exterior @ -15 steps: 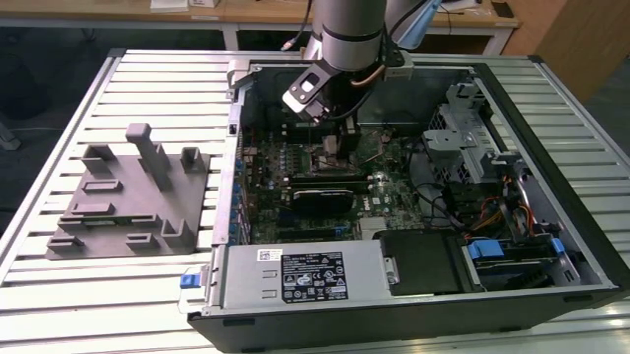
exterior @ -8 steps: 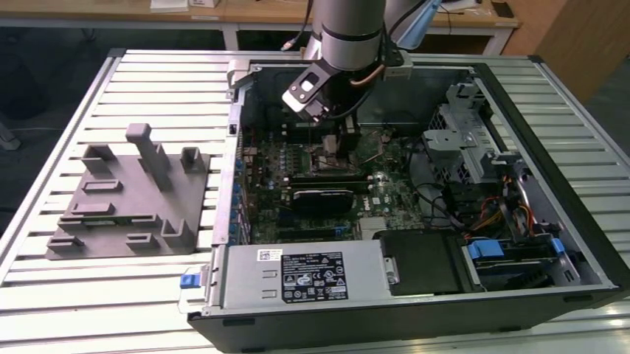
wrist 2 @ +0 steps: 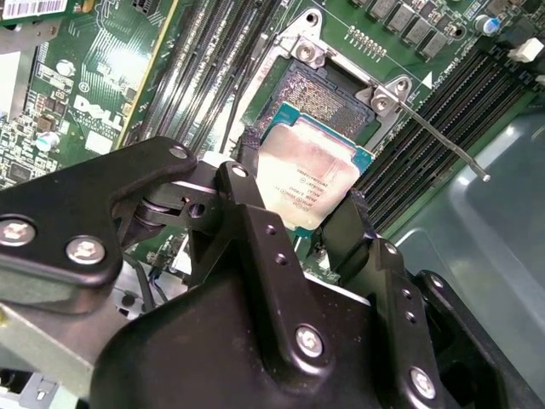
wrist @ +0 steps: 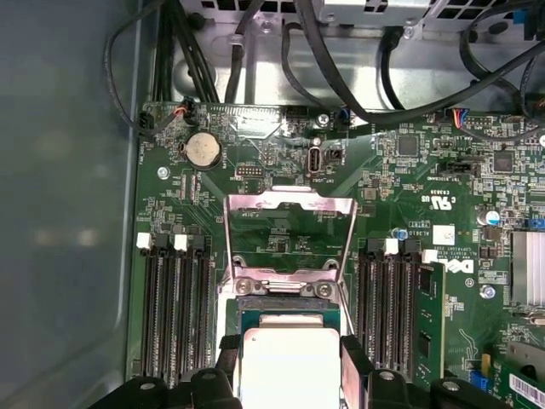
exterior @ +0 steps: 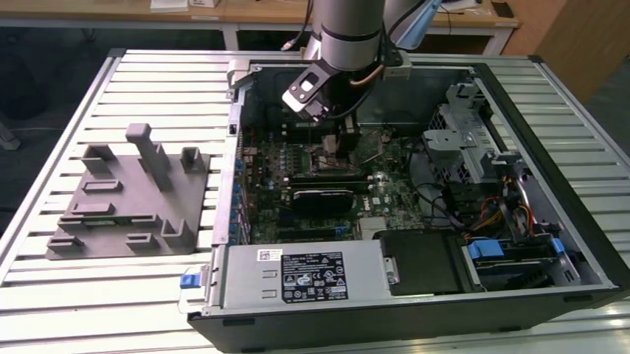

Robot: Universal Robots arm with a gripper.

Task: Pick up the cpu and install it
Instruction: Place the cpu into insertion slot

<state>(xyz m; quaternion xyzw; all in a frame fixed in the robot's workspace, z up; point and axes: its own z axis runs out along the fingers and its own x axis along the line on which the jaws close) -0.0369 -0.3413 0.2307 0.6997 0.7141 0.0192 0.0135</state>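
At socket, silvery sq. cpu, jaws clamping

The cpu wears a satin silvery metal lid; the claw is matt black.

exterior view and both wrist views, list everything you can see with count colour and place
table: one, pale, slatted, under everything
computer case: one, black and grey, lying open on the table
fixture: one, grey, on the table at the exterior view's left of the case
motherboard: one, green, inside the case
socket: one, dark, on the motherboard, its metal frame swung up
memory slots: several, black, on both sides of the socket
coin battery: one, silver, on the motherboard
cables: several, mostly black, past the board's edge
cpu: one, silvery top, green edge, partly over the open socket
arm: one, grey, reaching into the case
gripper: one, black, shut on the cpu
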